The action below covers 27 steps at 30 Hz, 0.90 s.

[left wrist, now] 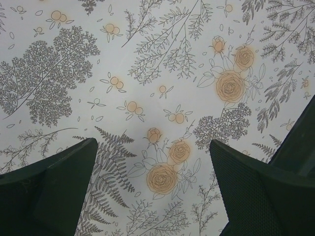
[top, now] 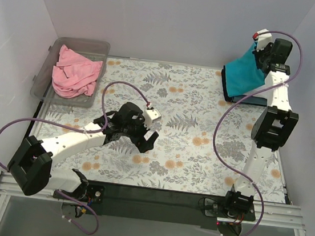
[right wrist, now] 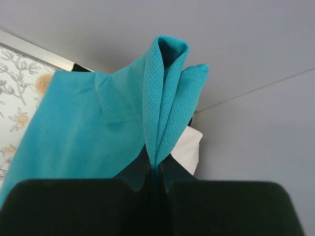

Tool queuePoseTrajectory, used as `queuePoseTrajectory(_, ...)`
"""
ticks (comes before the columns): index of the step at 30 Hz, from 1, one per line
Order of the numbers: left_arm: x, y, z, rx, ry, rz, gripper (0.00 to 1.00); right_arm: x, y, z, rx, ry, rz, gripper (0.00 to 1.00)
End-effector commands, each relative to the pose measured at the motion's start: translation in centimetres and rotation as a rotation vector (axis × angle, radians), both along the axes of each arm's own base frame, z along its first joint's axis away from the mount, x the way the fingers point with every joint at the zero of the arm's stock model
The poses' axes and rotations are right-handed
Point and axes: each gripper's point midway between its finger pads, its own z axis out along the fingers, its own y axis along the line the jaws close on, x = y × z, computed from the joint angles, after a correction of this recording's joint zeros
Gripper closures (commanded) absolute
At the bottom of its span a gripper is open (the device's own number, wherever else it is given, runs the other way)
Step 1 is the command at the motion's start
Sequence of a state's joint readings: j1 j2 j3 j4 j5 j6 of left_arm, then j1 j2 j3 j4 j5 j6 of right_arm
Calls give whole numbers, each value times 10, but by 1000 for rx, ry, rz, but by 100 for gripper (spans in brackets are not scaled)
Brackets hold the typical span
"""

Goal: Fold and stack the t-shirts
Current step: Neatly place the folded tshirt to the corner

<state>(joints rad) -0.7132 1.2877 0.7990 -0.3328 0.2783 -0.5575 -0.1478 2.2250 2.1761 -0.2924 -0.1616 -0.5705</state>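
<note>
My right gripper [top: 258, 50] is raised at the far right corner and shut on the teal t-shirt [top: 242, 75], which hangs down from it to the table. In the right wrist view the teal t-shirt [right wrist: 98, 128] is pinched in a fold between the closed jaws of the right gripper [right wrist: 156, 167]. A dark grey-blue t-shirt [top: 253, 98] lies under the teal one's lower edge. A bit of white t-shirt [right wrist: 189, 147] shows behind the jaws. The pink t-shirt [top: 76, 73] lies crumpled in the bin. My left gripper [top: 143, 138] [left wrist: 153, 189] is open and empty over the cloth.
The clear plastic bin [top: 100, 47] stands at the far left. The floral table cloth [top: 186, 116] [left wrist: 162, 73] covers the table. White walls close in the back and both sides. A black rail [top: 154, 195] runs along the near edge.
</note>
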Motion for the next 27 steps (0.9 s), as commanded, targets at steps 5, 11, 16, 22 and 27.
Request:
queuePoseTrajectory(5,3,-10,21,-30,-7,-31,2,23,-24,-4,-106,-86,0,99)
queuePoseTrajectory(11,4,-10,19,-21,1,-31,2,31,-37,-16,-145,-96,-14,99)
queuePoseTrajectory(16,3,-9,14,-12,9,-29,2,32,-48,-34,-171,-80,-26,99)
queuePoseTrajectory(22,9,-12,16,-7,-1,-34,2,30,-58,-49,-184,-63,-29,99)
queuePoseTrajectory(27,9,-14,15,-4,4,-41,2,28,-68,-67,-231,-35,-52,97)
